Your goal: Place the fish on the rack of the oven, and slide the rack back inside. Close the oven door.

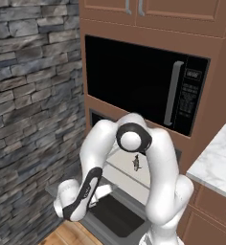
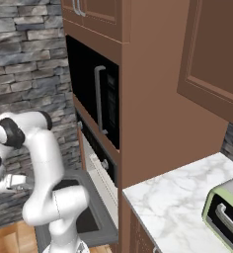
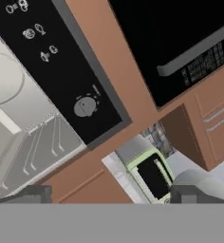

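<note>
On the pale off-white rectangular rack [image 1: 129, 165], pulled out of the black-fronted built-in wall oven [image 1: 98, 117] set in brown cabinetry, lies the small grey fish [image 1: 136, 163], seen in the left base view just below the arm's dark elbow joint. Below the rack, the wide dark grey oven door [image 1: 112, 217] with its large black window hangs open and lies flat, nearer the floor. In the hand view the oven's dark control strip [image 3: 61, 71] carries a small round grey knob [image 3: 84, 107] and a few white symbols, too small to read. Above the oven sits the black microwave [image 1: 143, 81] with a grey vertical handle [image 1: 172, 93] and a keypad panel at its right whose white markings are too blurred to read. Left of the cabinetry stands a grey stone wall [image 1: 28, 95]. To the right, a white marble counter [image 2: 173, 202] bears a green-and-grey toaster oven [image 2: 227, 212] at its near right end. The two-finger gripper [image 3: 109, 193], whose dark tips rise at the bottom of the hand view, stands wide apart with nothing between the fingers, well away from the fish and facing the control strip.
</note>
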